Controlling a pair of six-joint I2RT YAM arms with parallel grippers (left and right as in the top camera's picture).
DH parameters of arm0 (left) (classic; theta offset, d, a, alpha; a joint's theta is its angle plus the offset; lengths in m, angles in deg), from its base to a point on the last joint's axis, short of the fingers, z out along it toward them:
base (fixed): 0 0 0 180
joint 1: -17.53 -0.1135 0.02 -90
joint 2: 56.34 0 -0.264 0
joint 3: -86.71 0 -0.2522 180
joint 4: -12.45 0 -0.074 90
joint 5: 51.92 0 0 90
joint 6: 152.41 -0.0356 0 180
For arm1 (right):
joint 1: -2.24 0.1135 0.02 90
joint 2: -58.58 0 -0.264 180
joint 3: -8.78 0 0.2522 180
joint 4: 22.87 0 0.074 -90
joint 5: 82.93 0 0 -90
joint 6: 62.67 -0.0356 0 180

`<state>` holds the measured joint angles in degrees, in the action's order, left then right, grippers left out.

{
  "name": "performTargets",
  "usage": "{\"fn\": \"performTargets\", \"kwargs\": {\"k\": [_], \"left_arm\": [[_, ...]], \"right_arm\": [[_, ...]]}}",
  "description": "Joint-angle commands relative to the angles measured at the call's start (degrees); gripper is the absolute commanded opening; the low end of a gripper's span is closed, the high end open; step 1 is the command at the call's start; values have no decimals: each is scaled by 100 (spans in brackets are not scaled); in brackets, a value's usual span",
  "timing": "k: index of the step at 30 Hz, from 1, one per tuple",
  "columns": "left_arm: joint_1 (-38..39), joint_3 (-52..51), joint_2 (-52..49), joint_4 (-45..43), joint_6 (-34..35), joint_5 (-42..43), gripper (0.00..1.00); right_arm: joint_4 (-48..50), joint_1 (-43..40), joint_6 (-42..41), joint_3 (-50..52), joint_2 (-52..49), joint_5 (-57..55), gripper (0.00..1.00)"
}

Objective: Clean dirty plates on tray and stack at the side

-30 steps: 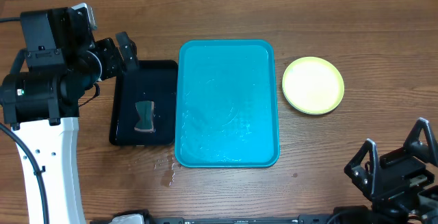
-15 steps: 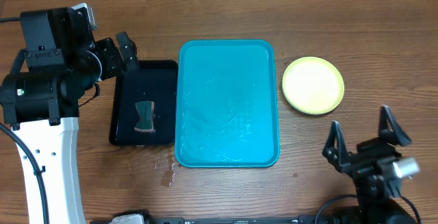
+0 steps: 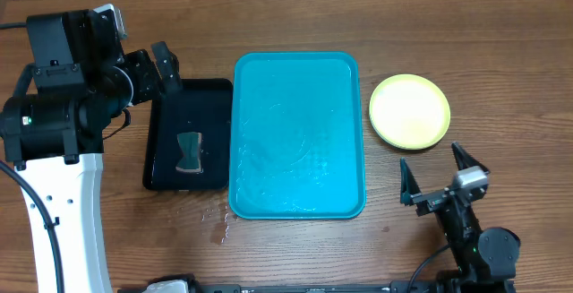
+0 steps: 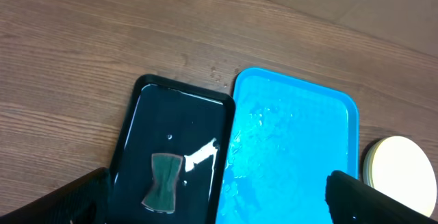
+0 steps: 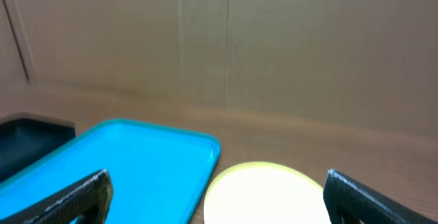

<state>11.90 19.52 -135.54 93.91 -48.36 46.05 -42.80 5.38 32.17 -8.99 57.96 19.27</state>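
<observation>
The turquoise tray (image 3: 297,134) lies mid-table, its floor wet with droplets; it also shows as the tray (image 4: 295,142) and the tray (image 5: 116,162) in the two wrist views. A pale yellow-green plate (image 3: 409,111) rests on the wood just right of it, seen as the plate (image 5: 267,193) and the plate (image 4: 401,162). My right gripper (image 3: 435,173) hovers in front of the plate, open, nothing between its fingers (image 5: 72,200). My left gripper (image 3: 164,71) hangs open over the far left corner of a black tray, holding nothing; its fingers (image 4: 363,200) frame both trays.
A narrow black tray (image 3: 166,114) abuts the turquoise one on the left and holds a dark green sponge (image 3: 189,151) in water. Small water drops (image 3: 219,223) lie on the wood near the front. A cardboard wall (image 5: 219,39) backs the table.
The right arm has swung from the front right corner leftward and toward the plate, its open gripper now pointing at it. The left arm has not moved.
</observation>
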Motion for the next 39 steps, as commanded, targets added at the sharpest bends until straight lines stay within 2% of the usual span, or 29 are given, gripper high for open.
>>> {"fn": "performTargets", "kwargs": {"k": [1, 8, 14, 20, 26, 32, 39], "left_arm": [[17, 76, -20, -22, 35, 46, 100], [17, 76, -20, -22, 33, 46, 100], [17, 76, -20, -22, 35, 46, 100], [17, 76, -20, -22, 33, 46, 100], [17, 76, -20, -22, 35, 46, 100], [17, 76, -20, -22, 35, 46, 100], [17, 76, -20, -22, 35, 46, 100]], "right_arm": [[-177, 11, 297, 136, 46, 24, 100], [109, -15, 251, 299, 46, -297, 100], [348, 13, -479, 356, 46, -1211, 100], [955, 13, -444, 356, 46, -1320, 100], [164, 13, -442, 358, 46, -1191, 100], [170, 13, 31, 358, 46, -953, 100], [153, 13, 35, 356, 46, -957, 100]]}}
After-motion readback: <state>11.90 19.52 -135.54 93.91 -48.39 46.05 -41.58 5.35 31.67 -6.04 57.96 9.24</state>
